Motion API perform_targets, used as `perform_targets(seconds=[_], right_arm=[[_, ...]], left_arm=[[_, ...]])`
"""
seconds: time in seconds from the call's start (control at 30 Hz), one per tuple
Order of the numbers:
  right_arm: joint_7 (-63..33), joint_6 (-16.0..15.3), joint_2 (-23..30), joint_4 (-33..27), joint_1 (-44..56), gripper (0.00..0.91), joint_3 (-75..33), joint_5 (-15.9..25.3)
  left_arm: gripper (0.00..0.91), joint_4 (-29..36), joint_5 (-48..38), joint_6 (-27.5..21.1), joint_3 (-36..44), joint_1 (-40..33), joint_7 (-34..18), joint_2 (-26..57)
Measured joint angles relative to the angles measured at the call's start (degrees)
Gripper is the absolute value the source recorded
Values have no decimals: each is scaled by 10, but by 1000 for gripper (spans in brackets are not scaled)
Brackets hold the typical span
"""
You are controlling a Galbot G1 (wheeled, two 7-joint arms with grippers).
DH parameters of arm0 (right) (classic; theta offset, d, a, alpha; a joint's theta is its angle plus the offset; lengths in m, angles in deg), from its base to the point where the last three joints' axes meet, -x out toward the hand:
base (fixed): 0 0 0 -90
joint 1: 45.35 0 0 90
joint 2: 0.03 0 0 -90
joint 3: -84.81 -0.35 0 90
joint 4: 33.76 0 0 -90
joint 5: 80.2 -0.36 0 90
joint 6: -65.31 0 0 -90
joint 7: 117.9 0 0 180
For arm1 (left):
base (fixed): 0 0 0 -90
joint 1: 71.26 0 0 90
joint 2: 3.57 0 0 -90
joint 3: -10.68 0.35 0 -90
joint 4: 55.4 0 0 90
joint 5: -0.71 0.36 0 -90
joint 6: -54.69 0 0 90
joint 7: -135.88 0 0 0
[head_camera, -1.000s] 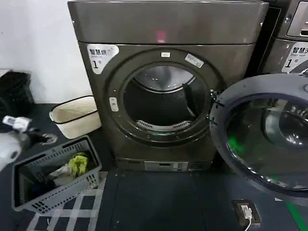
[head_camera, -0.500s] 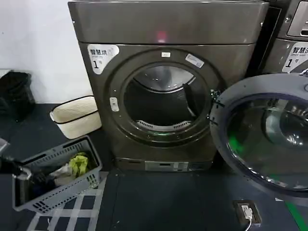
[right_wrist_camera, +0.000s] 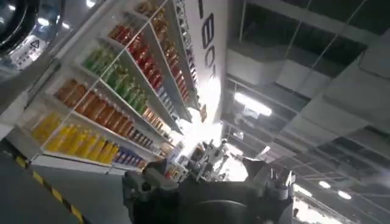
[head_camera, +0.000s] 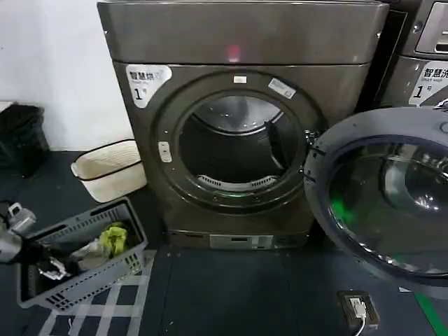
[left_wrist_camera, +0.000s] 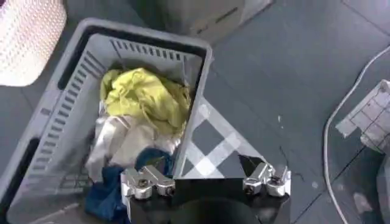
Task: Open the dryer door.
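The dryer [head_camera: 238,35], dark bronze-grey with a "1" sticker and a pink light, stands ahead with its drum mouth [head_camera: 234,150] uncovered. The dryer door [head_camera: 364,126] is swung wide to the right, its grey inner rim and tinted glass facing me. My left gripper [head_camera: 52,268] hangs low at the left, over the near end of a grey laundry basket [head_camera: 133,238]. In the left wrist view the left gripper [left_wrist_camera: 207,164] is open and holds nothing, above the basket rim [left_wrist_camera: 195,115] and yellow, white and blue clothes [left_wrist_camera: 143,100]. My right gripper [right_wrist_camera: 204,161] points at distant shelves and a ceiling, open and holding nothing.
A white woven basket [head_camera: 108,168] sits left of the dryer, with a black bin [head_camera: 21,136] farther left. A twin machine [head_camera: 420,63] stands behind the open door. A floor socket [head_camera: 358,308] with a cable lies at the front right.
My left arm has dropped from the left edge and reached rightwards over the grey basket. The dryer door has stayed open in the same place.
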Motion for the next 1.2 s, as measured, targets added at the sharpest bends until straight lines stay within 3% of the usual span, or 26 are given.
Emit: perform_targets(seconds=[0.93, 1.2], right_arm=[[24, 19, 2, -10, 0, 907, -1, -9], [33, 46, 4, -14, 4, 907, -6, -20]], left_arm=[[907, -107, 53, 0, -22, -9, 4, -3], [907, -111, 45, 0, -27, -8, 5, -3]])
